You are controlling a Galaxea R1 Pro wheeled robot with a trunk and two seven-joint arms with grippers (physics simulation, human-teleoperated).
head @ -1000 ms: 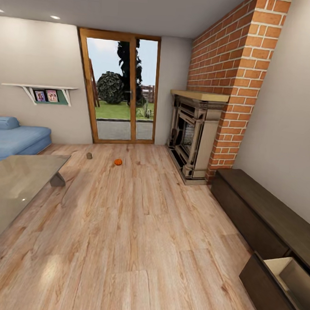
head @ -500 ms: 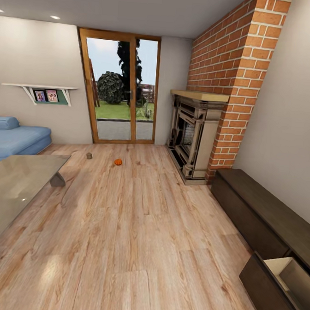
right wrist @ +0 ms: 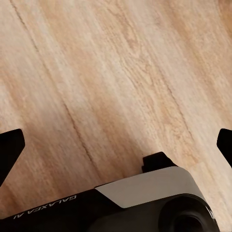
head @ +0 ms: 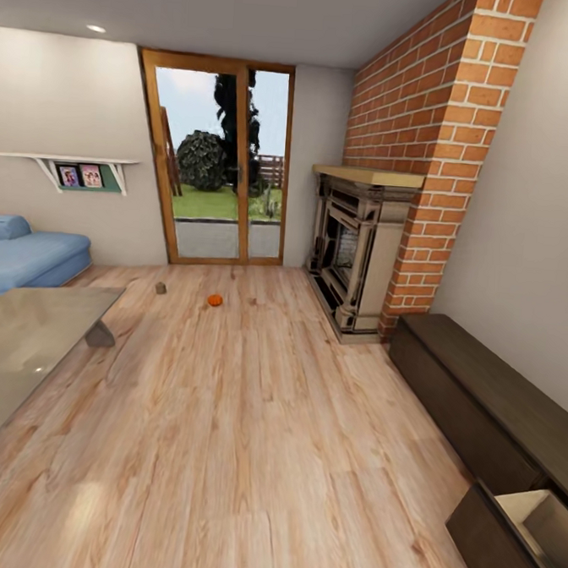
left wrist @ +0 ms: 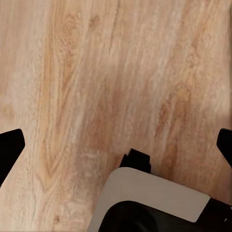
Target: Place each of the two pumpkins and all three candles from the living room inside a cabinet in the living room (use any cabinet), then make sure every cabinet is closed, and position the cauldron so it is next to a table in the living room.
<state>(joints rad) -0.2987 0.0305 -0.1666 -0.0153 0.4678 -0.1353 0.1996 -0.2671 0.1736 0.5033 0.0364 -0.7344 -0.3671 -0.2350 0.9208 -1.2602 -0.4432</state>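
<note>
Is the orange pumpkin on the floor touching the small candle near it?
Apart. The head view shows bare floor between the pumpkin and the candle.

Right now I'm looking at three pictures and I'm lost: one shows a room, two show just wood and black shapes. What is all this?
These are simulator renders from a wheeled robot with two arms. The room picture comes from its head camera. On the floor far off lie a pumpkin and a small stub, too small to identify. The grey table is at the left, the cabinet along the right wall, with one drawer pulled open.

The other two pictures come from cameras on the wrists, looking down at the floor. The black tips at the edges are the fingers of the left gripper and right gripper, spread wide. Nothing is held.
</note>
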